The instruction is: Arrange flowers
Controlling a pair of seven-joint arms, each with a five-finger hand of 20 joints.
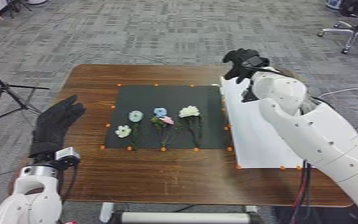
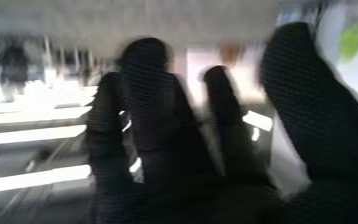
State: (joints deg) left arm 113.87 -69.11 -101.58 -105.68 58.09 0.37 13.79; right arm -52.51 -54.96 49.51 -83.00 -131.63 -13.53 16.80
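Blooms on the black mat (image 1: 149, 92)! Small white flower (image 1: 123, 131) and pale-blue flower (image 1: 135, 116) left, blue flower (image 1: 160, 112) beside pink flower (image 1: 167, 120), full creamy flower (image 1: 190, 111) right. Left hand (image 1: 55, 121), left, and right hand (image 1: 244, 64), far right: both open, fingers extended.

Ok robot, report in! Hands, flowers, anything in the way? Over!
Right hand open, near white sheet's far end. Left hand open, left of black mat. Flowers lying on mat. Nothing seen covering them.
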